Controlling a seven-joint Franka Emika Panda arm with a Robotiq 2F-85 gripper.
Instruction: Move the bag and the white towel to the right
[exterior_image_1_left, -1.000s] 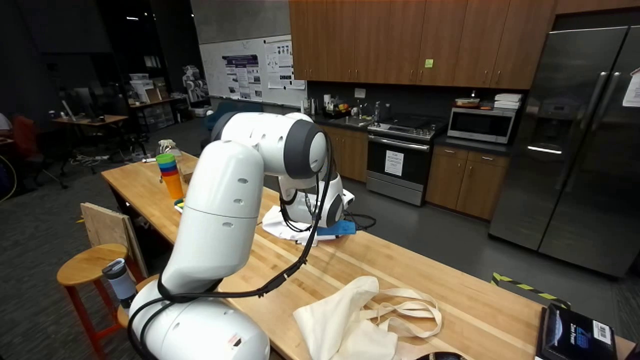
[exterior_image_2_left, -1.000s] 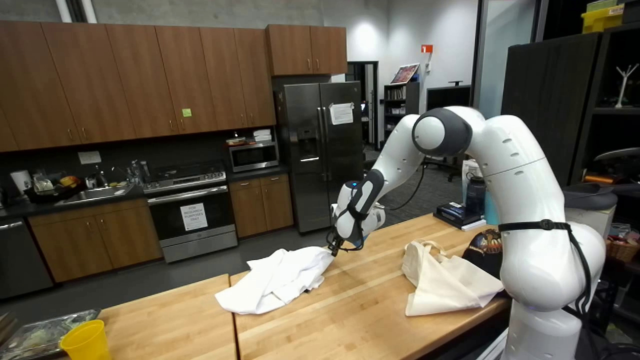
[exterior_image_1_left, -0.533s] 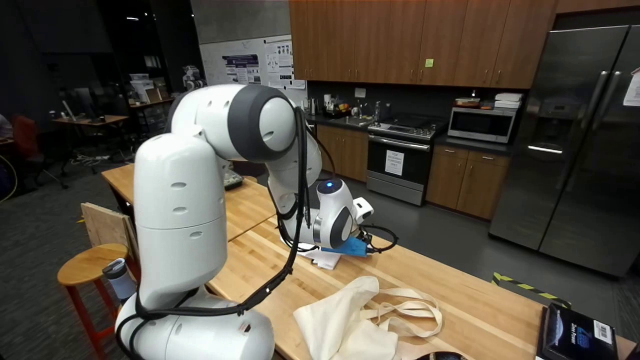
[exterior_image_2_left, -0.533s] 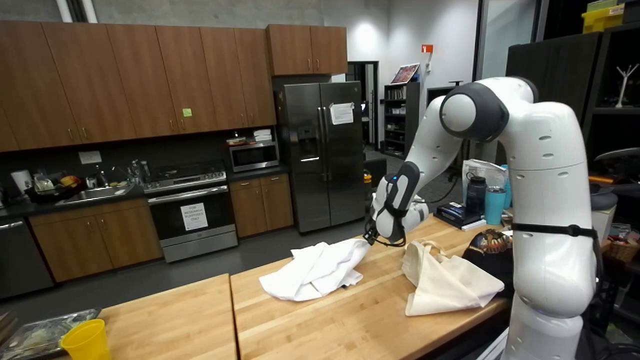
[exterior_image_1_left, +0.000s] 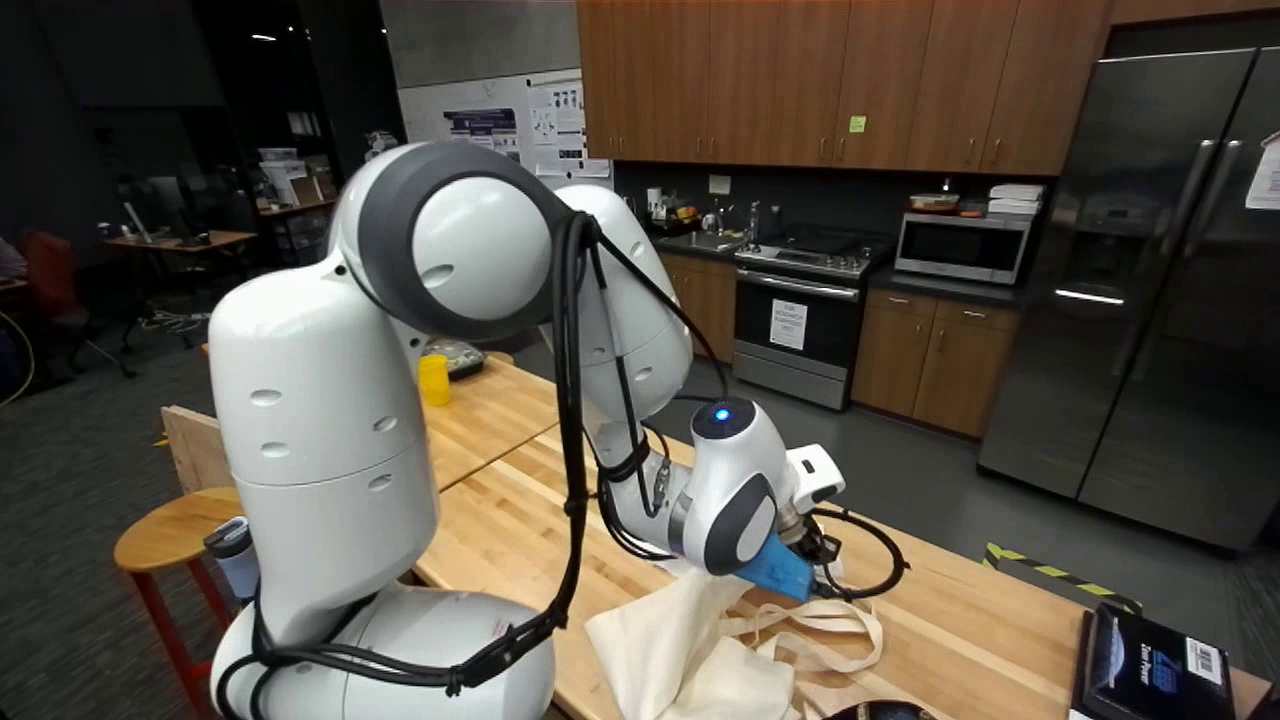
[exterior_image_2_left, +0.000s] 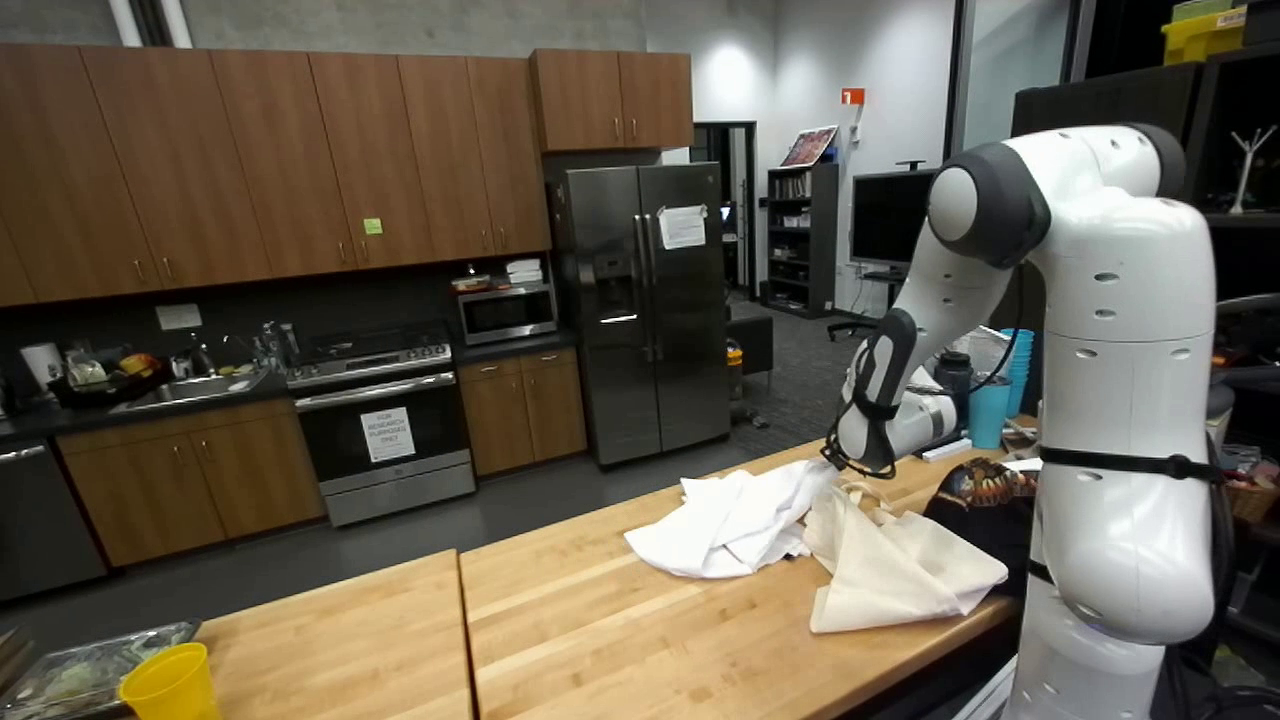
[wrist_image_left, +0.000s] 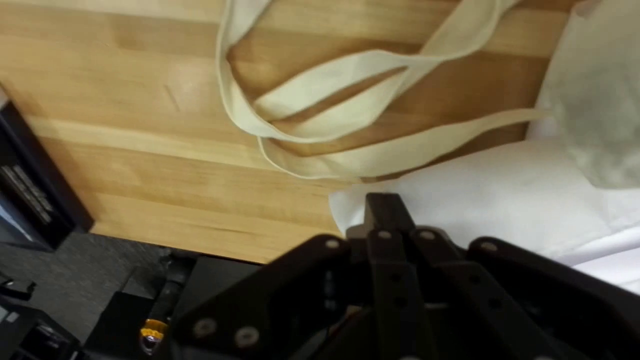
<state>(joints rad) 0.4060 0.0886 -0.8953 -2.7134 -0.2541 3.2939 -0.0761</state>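
Gripper (wrist_image_left: 384, 201): was squeezed together on a corner of the white towel (exterior_image_2_left: 735, 520), not far from the far edge of the table (exterior_image_2_left: 640, 640) (far as both exterior views saw it).
White towel: lay bunched on the wood with one end raised to the gripper and another side right up against the bag (exterior_image_2_left: 890, 565); touching or overlapping, I couldn't tell which.
Bag: was cream cloth, flopped over, with one bottom corner close to the near edge in an exterior view.
Straps (wrist_image_left: 370, 162): sprawled in loops just beside the pinched corner, so it was kinda tight there.
Seam (exterior_image_2_left: 467, 630): loads of wood ran between it and the towel.
Black box (exterior_image_1_left: 1150, 665): sat by the far edge, with more wood between it and the straps.
Arm (exterior_image_2_left: 1125, 420): reached over from the bag's end of the table.
Dark patterned thing (exterior_image_2_left: 975, 530): sat just beside the bag.
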